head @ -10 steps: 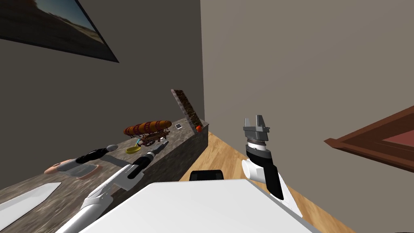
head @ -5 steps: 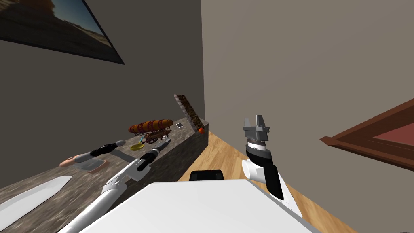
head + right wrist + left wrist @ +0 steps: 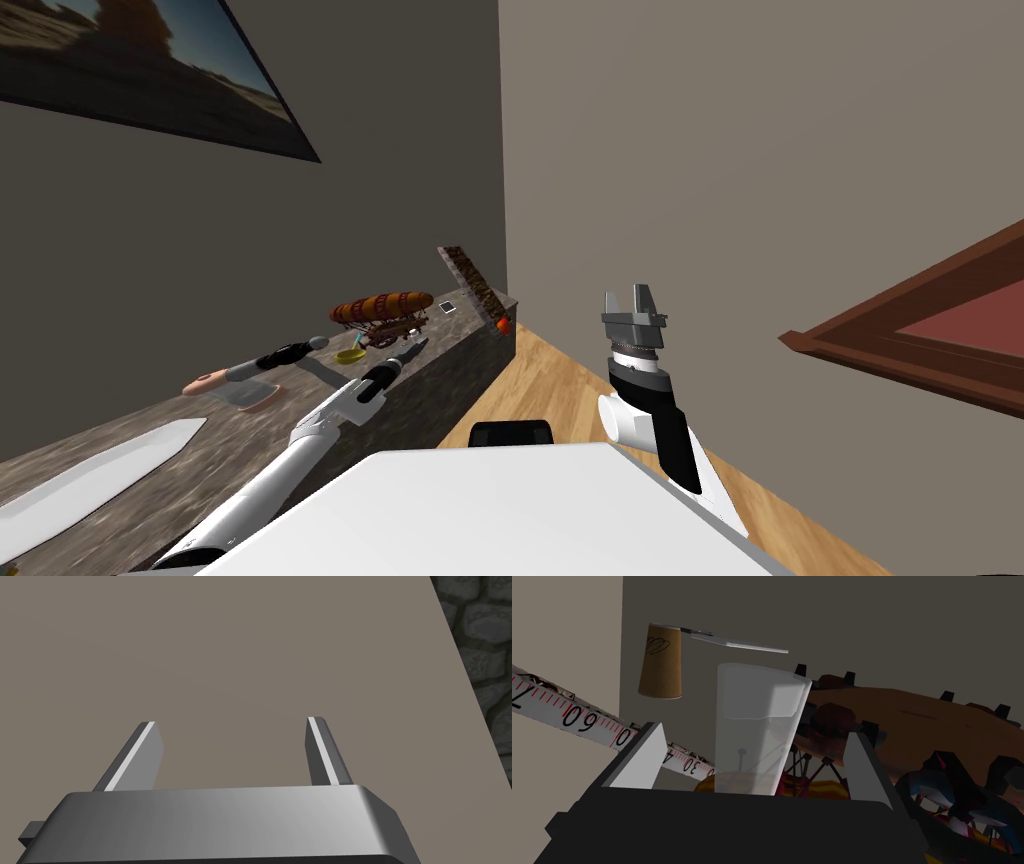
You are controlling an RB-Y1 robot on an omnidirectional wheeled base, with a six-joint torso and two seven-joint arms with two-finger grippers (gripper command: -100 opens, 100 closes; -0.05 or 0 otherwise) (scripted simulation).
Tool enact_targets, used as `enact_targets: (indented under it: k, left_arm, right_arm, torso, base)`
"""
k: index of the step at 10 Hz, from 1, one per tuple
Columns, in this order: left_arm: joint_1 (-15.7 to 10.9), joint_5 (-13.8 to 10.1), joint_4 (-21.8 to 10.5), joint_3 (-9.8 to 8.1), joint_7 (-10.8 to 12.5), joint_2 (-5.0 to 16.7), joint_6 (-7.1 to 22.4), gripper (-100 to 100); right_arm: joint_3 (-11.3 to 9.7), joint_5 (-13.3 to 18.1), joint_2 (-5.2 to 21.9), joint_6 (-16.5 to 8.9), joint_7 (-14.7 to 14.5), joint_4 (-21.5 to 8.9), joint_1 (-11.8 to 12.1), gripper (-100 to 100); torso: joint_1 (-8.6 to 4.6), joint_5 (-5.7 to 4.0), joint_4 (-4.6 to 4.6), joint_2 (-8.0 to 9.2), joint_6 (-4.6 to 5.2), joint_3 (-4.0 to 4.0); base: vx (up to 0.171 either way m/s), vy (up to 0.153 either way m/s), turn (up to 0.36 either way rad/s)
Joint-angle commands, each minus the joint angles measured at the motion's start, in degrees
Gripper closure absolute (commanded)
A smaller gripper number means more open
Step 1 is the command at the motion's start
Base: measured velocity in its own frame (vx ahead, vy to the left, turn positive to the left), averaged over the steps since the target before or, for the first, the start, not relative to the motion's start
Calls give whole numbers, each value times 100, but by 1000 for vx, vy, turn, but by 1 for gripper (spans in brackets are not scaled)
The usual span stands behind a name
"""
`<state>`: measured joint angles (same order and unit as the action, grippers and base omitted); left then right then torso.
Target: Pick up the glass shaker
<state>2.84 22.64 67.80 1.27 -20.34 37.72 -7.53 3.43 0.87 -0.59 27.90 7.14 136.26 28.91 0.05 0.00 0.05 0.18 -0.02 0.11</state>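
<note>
The left gripper [image 3: 412, 351] has reached forward, its spread fingers now flanking the untouched shaker [image 3: 759, 726]; closing looks next; the right gripper [image 3: 634, 298] idles, fingers apart.

Home interior, framed landscape picture [image 3: 140, 60], wood floor [image 3: 562, 388], cluttered stone counter [image 3: 440, 385]

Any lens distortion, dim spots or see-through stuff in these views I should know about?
Head view: wide lens, not rolled, so the counter slants and the walls splay; that is wide-angle perspective, not a tilt. Left wrist view: dim; the glass shaker between the open left pincer is see-through, and struts of the airship model show through it. Right wrist view: even light, the open right pincer catching bright edges.
</note>
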Motion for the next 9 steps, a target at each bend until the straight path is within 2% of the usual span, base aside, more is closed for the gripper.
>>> enact_targets:
  k: [1,2,4,5,7,8,9]
  left_arm:
    - [-117,-4,-185,5,1,1,-9,-100]
    - [-368,-68,-409,139,-123,-77,-80,-100]
    - [-664,-68,-775,139,-123,-77,-80,-100]
    - [-870,-131,-986,274,-247,-156,-151,-100]
    - [-1210,-131,-1329,274,-247,-156,-151,-100]
    - [-1420,-194,-1578,409,-371,-235,-223,-100]
    - [-1618,-194,-1815,409,-371,-235,-223,-100]
  right_arm:
    - [0,0,0,0,0,0,0,0]
    - [0,0,0,0,0,0,0,0]
    - [0,0,0,0,0,0,0,0]
    - [0,0,0,0,0,0,0,0]
    - [0,0,0,0,0,0,0,0]
    - [0,0,0,0,0,0,0,0]
    - [0,0,0,0,0,0,0,0]
  torso:
    - [0,0,0,0,0,0]
    - [-4,0,-3,-11,-1,-7]
    - [-1,0,1,6,0,3]
    - [-3,-1,0,2,-1,1]
    - [-2,0,2,11,0,6]
    - [-3,-1,0,0,0,0]
    - [-5,0,0,7,-1,3]
  base:
    - [0,0,0]
    - [-51,13,18]
    - [-62,9,-1]
    - [-80,12,16]
    - [-60,10,1]
    - [-73,5,11]
    - [-80,15,5]
